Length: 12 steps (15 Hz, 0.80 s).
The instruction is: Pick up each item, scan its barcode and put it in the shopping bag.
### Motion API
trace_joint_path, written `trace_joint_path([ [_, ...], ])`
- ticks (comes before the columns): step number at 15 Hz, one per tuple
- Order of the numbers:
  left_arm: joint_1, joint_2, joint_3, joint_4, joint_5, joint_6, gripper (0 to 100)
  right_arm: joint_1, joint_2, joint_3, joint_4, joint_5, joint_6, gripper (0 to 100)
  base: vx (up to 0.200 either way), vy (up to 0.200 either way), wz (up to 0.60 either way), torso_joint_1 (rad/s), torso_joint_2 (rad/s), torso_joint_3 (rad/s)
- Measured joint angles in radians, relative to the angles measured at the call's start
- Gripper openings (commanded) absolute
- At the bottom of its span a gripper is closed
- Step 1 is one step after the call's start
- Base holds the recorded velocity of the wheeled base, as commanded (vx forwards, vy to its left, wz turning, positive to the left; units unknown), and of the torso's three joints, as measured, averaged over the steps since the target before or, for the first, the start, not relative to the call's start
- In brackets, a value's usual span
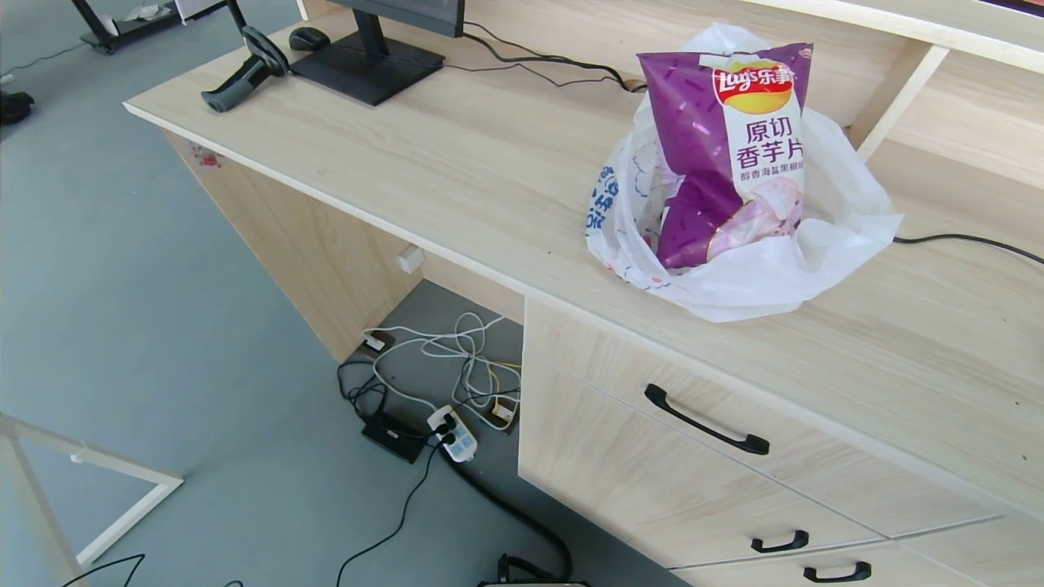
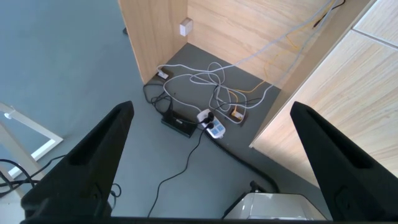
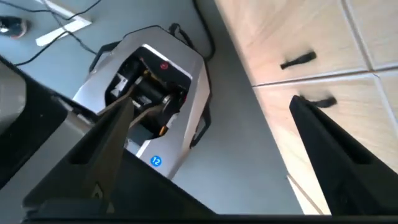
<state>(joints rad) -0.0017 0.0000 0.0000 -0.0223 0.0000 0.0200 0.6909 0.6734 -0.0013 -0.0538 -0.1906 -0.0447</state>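
A purple chip bag (image 1: 728,155) stands upright inside the white plastic shopping bag (image 1: 758,269) on the light wooden counter (image 1: 457,163). A black handheld barcode scanner (image 1: 247,72) lies at the counter's far left corner. My left gripper (image 2: 211,158) hangs open over the grey floor below the counter, nothing between its fingers (image 2: 93,165). My right gripper (image 3: 211,155) is open too, low beside the drawer fronts, holding nothing.
A monitor stand (image 1: 369,63) and a mouse (image 1: 309,37) sit at the counter's back left, with cables (image 1: 538,69) running behind. Under the counter lie a power strip (image 1: 451,432) and tangled cords. Drawers with black handles (image 1: 706,421) face me. A white frame (image 1: 90,481) stands on the floor.
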Motion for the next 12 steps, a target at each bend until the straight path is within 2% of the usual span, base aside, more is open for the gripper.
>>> trace_joint_path([
  [3, 0.000, 0.000, 0.000, 0.000, 0.000, -0.001, 100, -0.179, -0.014, -0.001, 0.001, -0.053, 0.005, 100, 0.000, 0.000, 0.00, 0.000, 0.00, 0.000],
  [8, 0.000, 0.000, 0.000, 0.000, 0.000, 0.001, 100, -0.519, -0.102, -0.003, 0.003, -0.071, 0.026, 100, 0.000, 0.000, 0.00, 0.000, 0.00, 0.000],
  [9, 0.000, 0.000, 0.000, 0.000, 0.000, 0.001, 100, -0.558, -0.136, -0.003, 0.004, -0.069, 0.028, 100, 0.000, 0.000, 0.00, 0.000, 0.00, 0.000],
  [12, 0.000, 0.000, 0.000, 0.001, 0.000, 0.001, 100, -0.587, -0.276, -0.003, 0.005, -0.065, 0.007, 100, 0.000, 0.000, 0.00, 0.000, 0.00, 0.000],
])
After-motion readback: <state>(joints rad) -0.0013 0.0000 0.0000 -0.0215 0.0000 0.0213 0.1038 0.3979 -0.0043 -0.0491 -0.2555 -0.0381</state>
